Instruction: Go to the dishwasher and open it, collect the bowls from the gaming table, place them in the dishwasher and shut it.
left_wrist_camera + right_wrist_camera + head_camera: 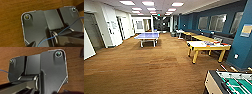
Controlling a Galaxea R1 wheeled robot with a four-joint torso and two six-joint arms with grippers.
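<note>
Head view, L to R:

- Far L: white wall w/ a recessed grey door (92, 31). Shut, as far as can be seen.
- Centre-L, well back: blue table-tennis desk (147, 35), standing alone on brown carpet (146, 67). Nothing visible on top.
- Centre-R, along the window side: row of yellow-topped desks (201, 37) running away into the room.
- R of centre, nearer than that row: gaming table (197, 45), pale top, yellow-wood sides and legs, dark mark in the near end. Well apart from the robot, open carpet between.
- On its far R part: cluster of small coloured items (215, 43), red, orange and blue patches. Possibly the bowls; too blurred to confirm type or count.
- Far R: blue wall (242, 45).
- Bottom R corner, close: table-football table (231, 82), green field, rods. Not the target.

Wrist views: carpet below both arms; thin blue cable (65, 29) across the L arm's hardware. Grip state on either arm: cannot tell. Nothing seen carried.

Progress, as judged: transit phase only. Collection not yet done if those items are the bowls, since they lie on the desk. Dishwasher step: no evidence either way. Loading and closing outstanding.
</note>
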